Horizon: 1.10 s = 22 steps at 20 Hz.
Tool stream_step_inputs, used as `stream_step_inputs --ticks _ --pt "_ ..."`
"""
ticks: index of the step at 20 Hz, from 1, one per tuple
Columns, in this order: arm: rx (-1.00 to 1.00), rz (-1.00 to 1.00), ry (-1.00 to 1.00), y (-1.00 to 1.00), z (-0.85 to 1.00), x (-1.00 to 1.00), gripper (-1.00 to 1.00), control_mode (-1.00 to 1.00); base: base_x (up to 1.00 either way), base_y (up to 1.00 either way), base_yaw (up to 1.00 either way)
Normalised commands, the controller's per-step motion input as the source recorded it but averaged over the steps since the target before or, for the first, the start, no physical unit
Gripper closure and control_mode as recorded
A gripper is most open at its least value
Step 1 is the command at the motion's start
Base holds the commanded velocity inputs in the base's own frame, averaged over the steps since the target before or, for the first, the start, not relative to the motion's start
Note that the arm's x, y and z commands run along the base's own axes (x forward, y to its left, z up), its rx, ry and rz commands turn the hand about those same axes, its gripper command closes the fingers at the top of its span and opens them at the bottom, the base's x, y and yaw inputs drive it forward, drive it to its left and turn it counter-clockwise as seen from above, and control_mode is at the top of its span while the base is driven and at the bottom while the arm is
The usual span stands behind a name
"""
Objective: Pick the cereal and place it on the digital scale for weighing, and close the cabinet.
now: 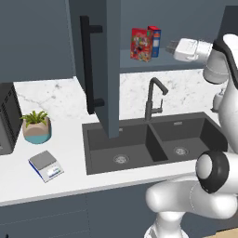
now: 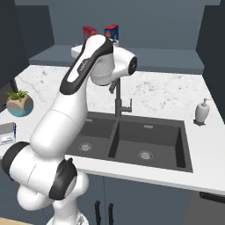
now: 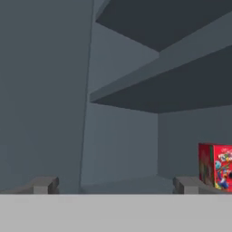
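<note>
- Left base view: the cabinet hangs above the counter with one door swung open toward the camera, its long black bar handle running vertically along the door face.
- On the lower shelf inside stands the cereal, a red box with a colourful printed front, upright, with a narrower blue box touching or just beside it on the right.
- The gripper is held level with that shelf, just to the right of the blue box and pointing toward the two boxes; its fingers are too small in this view to judge.
- Hand view: the two fingertips rise at the bottom edge well apart, spread wide with nothing between them; the cereal stands at the right edge on the shelf floor, beyond the right-hand tip, and the cabinet's bare shelves fill the background.
- On the white marble counter the digital scale lies flat near the front edge, left of the sink, with its grey weighing plate bare.
- A potted plant in a teal pot stands just behind the scale, and a black microwave sits at the far left.
- The dark double sink is set in the counter below the open cabinet, with a black faucet behind its divider.
- Right base view: a white soap dispenser stands on the counter right of the sink, and the arm's upper links hide part of the cereal and blue box.
</note>
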Motion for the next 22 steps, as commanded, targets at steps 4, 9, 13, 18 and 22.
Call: stream_step_inputs --ticks 4,9,13,18,22 --pt "0.0 -0.08 0.0 0.19 0.0 0.33 -1.0 -1.0 0.0 0.0 0.0" --pt "0.0 -0.04 0.01 0.04 0.0 0.35 -1.0 -1.0 0.0 0.0 0.0" --pt "0.0 0.0 0.05 0.0 0.0 0.14 -1.0 -1.0 0.0 0.0 0.0" --pt "0.0 0.0 0.05 -0.17 0.0 0.0 -1.0 -1.0 0.0 0.0 0.0" --pt "0.0 0.0 0.09 -0.15 0.0 0.13 -1.0 -1.0 0.0 0.0 0.0"
